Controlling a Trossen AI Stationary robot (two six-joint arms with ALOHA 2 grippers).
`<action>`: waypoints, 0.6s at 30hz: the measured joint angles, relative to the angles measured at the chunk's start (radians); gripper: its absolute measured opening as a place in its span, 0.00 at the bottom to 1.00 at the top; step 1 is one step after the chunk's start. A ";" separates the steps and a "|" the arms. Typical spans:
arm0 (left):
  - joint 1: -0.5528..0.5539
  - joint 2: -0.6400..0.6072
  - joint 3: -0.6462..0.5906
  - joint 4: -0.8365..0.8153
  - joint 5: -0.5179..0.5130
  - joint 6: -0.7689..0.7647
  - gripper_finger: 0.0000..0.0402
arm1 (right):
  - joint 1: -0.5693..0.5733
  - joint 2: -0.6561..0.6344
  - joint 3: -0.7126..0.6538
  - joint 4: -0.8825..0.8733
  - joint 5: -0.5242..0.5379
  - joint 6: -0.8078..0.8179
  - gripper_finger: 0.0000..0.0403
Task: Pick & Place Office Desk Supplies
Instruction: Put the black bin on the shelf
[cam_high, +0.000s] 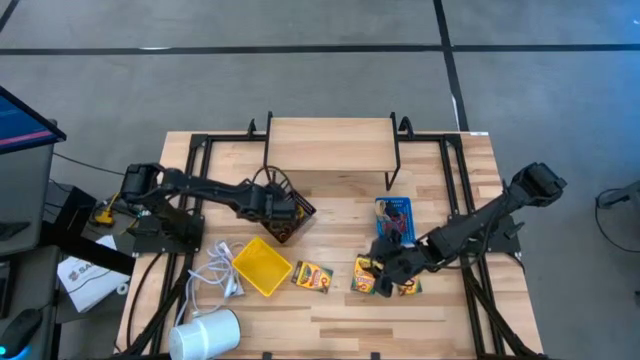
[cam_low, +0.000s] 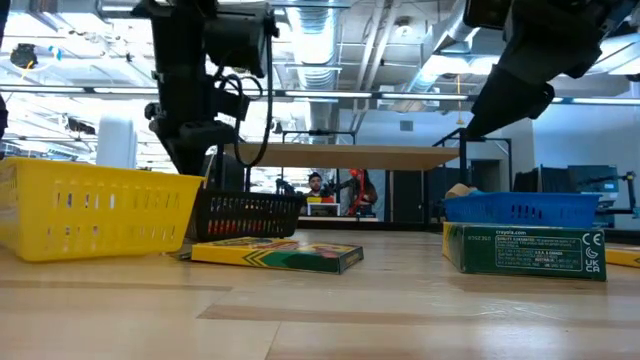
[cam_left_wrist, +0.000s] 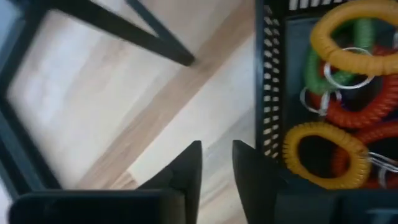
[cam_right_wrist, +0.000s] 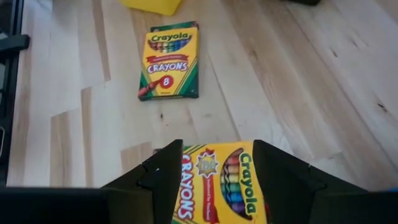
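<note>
While you've got a fair bit sorted already, you're maybe halfway by my read. Your left gripper (cam_left_wrist: 216, 165) is hanging just beside the outer wall of the black bin (cam_high: 284, 212), fingers nearly together with only a thin slit between them and nothing in them, so it looks released and empty. That bin already holds a pile of coiled rubber-band rings (cam_left_wrist: 345, 93), yellow, orange and green, so that part seems taken care of. Your right gripper (cam_right_wrist: 217, 168) is hovering empty and part open over a crayon box (cam_right_wrist: 219, 186), down near the front of the table by another crayon box (cam_high: 406, 288) lying next to it. The blue bin (cam_high: 394, 218) sits just behind that spot and looks like it already has something in it, though you can't tell what from above. A third crayon box (cam_high: 312, 276) lies flat on the wood right next to the yellow bin (cam_high: 262, 266), which looks empty from the top camera. So what's left, as far as I can judge: drop the held box in whichever bin it belongs to, then grab the other two loose ones. No tiny clips visible anywhere that I can make out.
</note>
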 joint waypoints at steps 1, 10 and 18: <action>0.008 0.000 0.000 0.015 0.019 0.007 0.24 | 0.007 0.000 0.000 -0.001 0.000 0.000 0.48; 0.057 0.000 0.000 0.041 0.080 0.012 0.41 | 0.033 0.000 0.000 -0.001 0.002 0.000 0.48; 0.061 0.000 0.000 0.093 0.157 0.014 0.45 | 0.032 0.000 0.000 -0.016 0.002 0.000 0.48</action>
